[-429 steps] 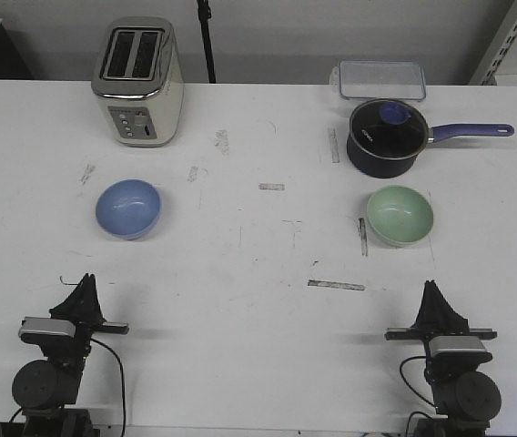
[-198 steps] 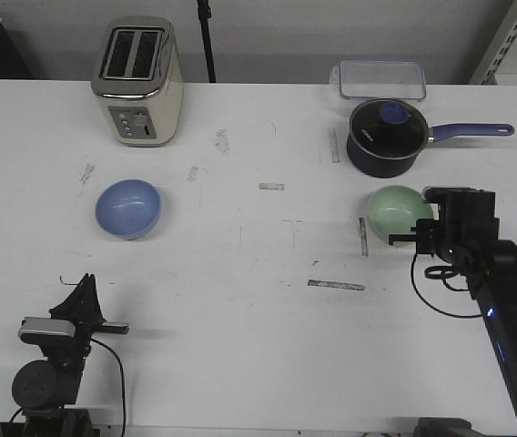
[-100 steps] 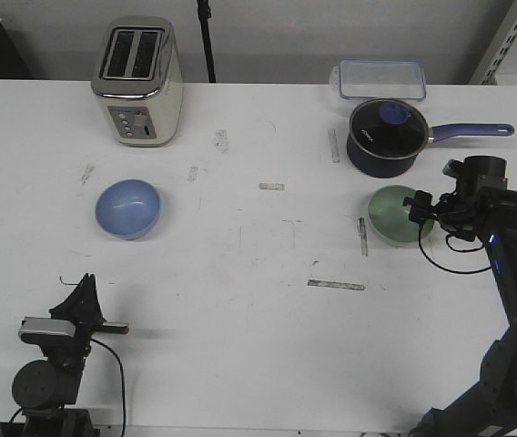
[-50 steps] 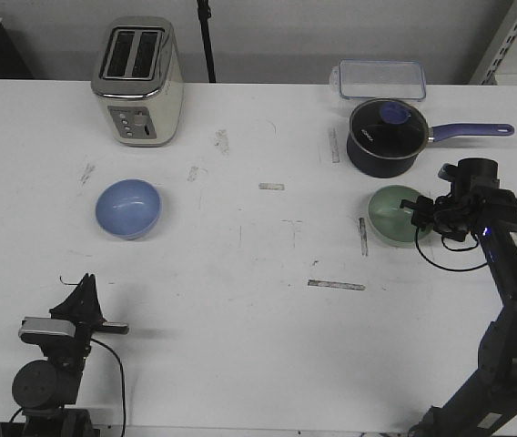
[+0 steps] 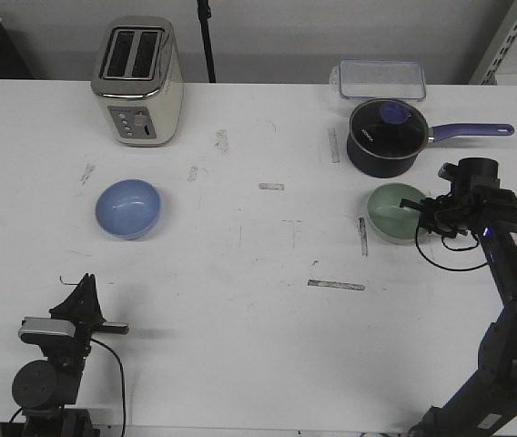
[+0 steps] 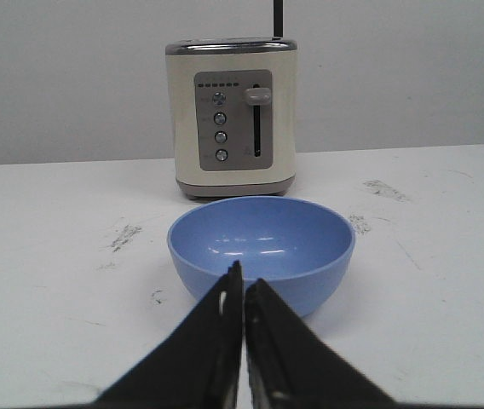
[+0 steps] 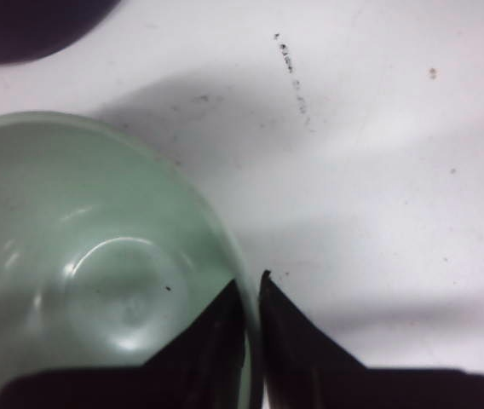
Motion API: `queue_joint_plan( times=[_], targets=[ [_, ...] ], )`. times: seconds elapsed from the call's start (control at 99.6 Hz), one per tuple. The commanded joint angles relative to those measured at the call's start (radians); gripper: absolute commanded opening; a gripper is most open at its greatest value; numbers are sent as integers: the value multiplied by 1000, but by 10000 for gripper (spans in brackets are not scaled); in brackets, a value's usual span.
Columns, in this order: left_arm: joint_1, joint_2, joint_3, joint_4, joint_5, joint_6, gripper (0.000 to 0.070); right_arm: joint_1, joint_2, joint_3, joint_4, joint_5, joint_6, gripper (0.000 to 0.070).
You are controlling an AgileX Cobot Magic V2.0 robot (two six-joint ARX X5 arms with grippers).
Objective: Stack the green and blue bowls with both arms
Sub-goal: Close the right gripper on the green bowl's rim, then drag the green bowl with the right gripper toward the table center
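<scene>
Surface: a white scuffed table [image 5: 258, 273] is seen from above, with a pale wall behind.
Blue bowl [image 5: 128, 208]: sits left of centre in the front view, below the toaster [image 5: 137, 82], untouched.
Green bowl [image 5: 398, 213]: sits at right of the front view, just below the saucepan [image 5: 386, 137] (a clear lidded box [image 5: 381, 79] lies above that).
Left gripper [image 6: 243, 298]: parked at the lower left of the front view; in the wrist view the fingers are pressed together on nothing, pointed at the blue bowl.
Right gripper [image 7: 250, 294]: placed at the green bowl's right rim; one finger is seen inside the wall and one outside, nearly together, so the rim is judged pinched.
Progress: early. Neither bowl is lifted and they lie well apart; lifting, carrying and nesting are all left.
</scene>
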Motion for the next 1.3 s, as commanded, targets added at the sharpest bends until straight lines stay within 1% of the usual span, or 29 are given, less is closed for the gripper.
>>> queue_joint_plan(
  times=[0.0,0.181,0.352,0.432,0.552,0.814,0.984,1.115,1.286],
  targets=[
    [2,-2,-22,13,1,6,1,3,-25,23,3,3,4,3],
    [2,-2,-22,13,1,5,1,43,-101,23,-7,4,39,3],
    [2,-2,-22,13,1,5,1,130,-133,23,-23,3,49,3],
    [2,-2,-22,13,1,5,1,190,-133,23,-24,-1,64,3],
    [2,-2,-22,13,1,5,1,293,-132,23,-4,-25,125,3],
    [2,-2,-22,13,1,6,1,536,-116,20,26,-5,209,3],
    [2,-2,-22,13,1,6,1,656,-74,19,31,11,232,3],
    [2,-2,-22,13,1,6,1,707,-37,19,38,10,272,3],
    [2,-2,-22,13,1,5,1,722,-8,19,46,16,305,3]
  ],
)
